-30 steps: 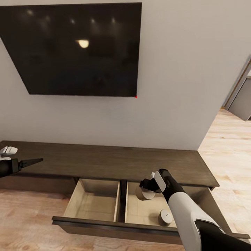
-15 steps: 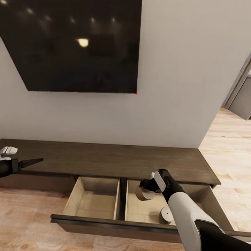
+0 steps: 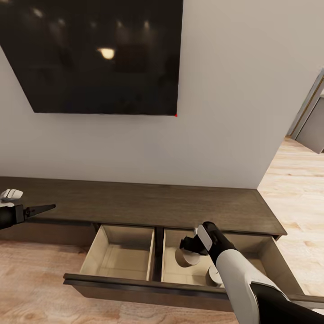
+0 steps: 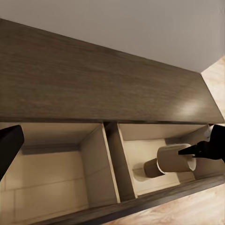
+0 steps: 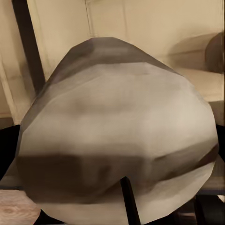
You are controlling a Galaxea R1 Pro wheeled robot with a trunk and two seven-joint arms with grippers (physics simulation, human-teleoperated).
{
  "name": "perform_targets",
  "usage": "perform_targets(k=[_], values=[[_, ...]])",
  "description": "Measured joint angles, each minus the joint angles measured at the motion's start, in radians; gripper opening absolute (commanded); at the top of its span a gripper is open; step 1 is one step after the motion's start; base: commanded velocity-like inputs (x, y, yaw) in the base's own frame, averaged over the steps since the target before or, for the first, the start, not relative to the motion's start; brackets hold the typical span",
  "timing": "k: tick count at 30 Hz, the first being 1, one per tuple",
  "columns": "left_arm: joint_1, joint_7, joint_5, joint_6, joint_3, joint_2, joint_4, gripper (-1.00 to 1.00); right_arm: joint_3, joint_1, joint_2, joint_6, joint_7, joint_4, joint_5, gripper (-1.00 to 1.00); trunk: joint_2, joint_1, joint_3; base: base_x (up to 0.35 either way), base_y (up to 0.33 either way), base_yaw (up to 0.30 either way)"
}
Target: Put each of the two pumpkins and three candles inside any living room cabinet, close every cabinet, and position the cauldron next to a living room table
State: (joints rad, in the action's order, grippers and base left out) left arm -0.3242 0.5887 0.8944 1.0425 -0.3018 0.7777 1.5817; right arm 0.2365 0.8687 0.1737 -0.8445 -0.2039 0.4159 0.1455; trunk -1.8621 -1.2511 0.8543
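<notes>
Head view: clamped squat pale grey-green candle (image 3: 187, 257) tilted in right tool (image 3: 186, 246) over dark-brown wooden cabinet's (image 3: 135, 202) open pale drawer (image 3: 266, 257); risked dropping onto second candle (image 3: 212, 275), sending both rolling.

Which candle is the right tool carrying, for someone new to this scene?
Under the wall TV, the low dark cabinet has an open two-bay drawer. In its right bay, the candle in the right tool hangs tilted above the floor; the other candle stands nearer the front.

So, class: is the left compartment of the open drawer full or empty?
Empty: the left compartment shows bare pale floor; both candles sit in the right compartment.
</notes>
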Motion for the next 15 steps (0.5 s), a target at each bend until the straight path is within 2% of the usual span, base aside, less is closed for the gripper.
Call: perform_targets(k=[5,9,15], values=[[0.000,0.000,0.001,0.000,0.000,0.000,0.001,1.00,0.002,0.000,0.000,0.015,-0.037,-0.003,0.001,-1.00,-0.035,-0.019,0.016,0.000,0.000,0.000],[0.000,0.000,0.002,0.000,-0.001,0.000,0.001,1.00,0.003,0.000,0.000,0.049,-0.044,-0.005,0.003,-1.00,-0.063,-0.035,0.028,0.000,0.000,0.000],[0.000,0.000,0.005,0.000,-0.001,0.000,0.002,1.00,0.003,0.001,0.000,0.060,-0.047,-0.006,0.004,-1.00,-0.105,-0.058,0.047,0.000,0.000,0.000]])
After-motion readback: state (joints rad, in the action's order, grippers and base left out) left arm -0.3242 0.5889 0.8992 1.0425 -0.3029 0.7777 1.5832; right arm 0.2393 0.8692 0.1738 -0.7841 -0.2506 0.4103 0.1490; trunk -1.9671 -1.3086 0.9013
